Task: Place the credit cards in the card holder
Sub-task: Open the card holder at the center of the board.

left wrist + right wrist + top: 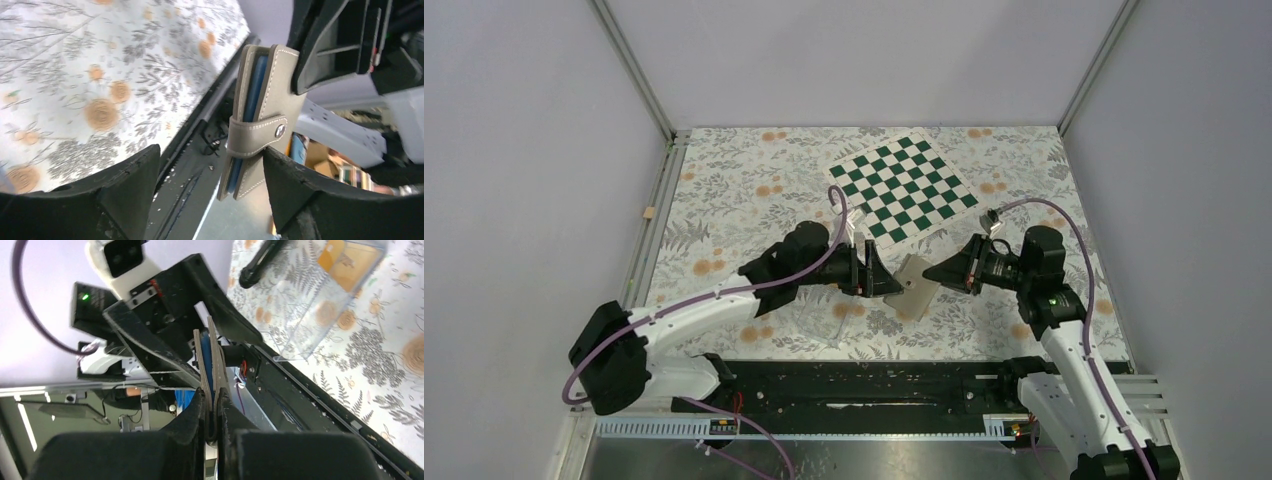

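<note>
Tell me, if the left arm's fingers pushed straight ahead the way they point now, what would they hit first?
The grey wallet. It is held in the air just ahead, in line with the gap between the left arm's open fingers, pinched by the right arm's fingers. How far ahead is hard to judge.

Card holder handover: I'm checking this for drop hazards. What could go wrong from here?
1. Only the right end effector grips the card holder, pinching one edge off the table. The left end effector stands open around it, so the holder might pivot or slip.
2. Its strap is snapped shut, so the credit cards, lying in the clear tray, cannot go in until it is undone.
</note>
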You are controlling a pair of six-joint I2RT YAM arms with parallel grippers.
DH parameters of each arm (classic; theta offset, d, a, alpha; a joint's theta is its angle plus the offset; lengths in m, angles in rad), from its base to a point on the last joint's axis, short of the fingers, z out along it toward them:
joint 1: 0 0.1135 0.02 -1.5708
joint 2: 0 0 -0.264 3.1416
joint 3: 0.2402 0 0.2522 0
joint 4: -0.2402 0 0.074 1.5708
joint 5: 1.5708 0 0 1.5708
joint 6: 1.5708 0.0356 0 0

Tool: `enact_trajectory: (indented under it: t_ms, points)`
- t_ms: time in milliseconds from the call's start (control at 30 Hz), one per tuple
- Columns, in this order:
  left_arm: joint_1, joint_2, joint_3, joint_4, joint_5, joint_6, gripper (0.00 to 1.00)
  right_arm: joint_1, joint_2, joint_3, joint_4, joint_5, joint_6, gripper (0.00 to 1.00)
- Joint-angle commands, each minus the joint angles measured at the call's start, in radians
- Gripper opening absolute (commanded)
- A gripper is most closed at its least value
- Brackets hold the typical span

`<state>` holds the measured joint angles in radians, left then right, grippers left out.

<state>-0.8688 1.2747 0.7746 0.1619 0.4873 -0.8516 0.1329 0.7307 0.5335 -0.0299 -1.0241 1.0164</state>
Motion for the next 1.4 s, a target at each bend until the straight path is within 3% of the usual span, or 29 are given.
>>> enact_trajectory:
  t_ms: [0,133,267,733,1000,1367]
  points:
    - [-0.047,-0.078,0.091,-0.269,-0.341,0.126,0.77,0.023,0.006,0.076,-0.304,0.067,-0.161,0.0]
    - [-0.142,-0.044,0.196,-0.413,-0.528,0.209,0.79,0.086,0.039,0.107,-0.428,0.21,-0.184,0.0]
    - [-0.223,0.011,0.268,-0.453,-0.627,0.263,0.79,0.143,0.076,0.124,-0.472,0.305,-0.176,0.0]
    - [-0.335,0.208,0.394,-0.504,-0.635,0.363,0.71,0.154,0.078,0.114,-0.492,0.351,-0.149,0.0]
    - [-0.345,0.26,0.422,-0.569,-0.705,0.35,0.43,0.154,0.076,0.109,-0.491,0.335,-0.149,0.0]
    - [-0.322,0.259,0.389,-0.599,-0.784,0.276,0.33,0.154,0.063,0.105,-0.491,0.322,-0.155,0.0]
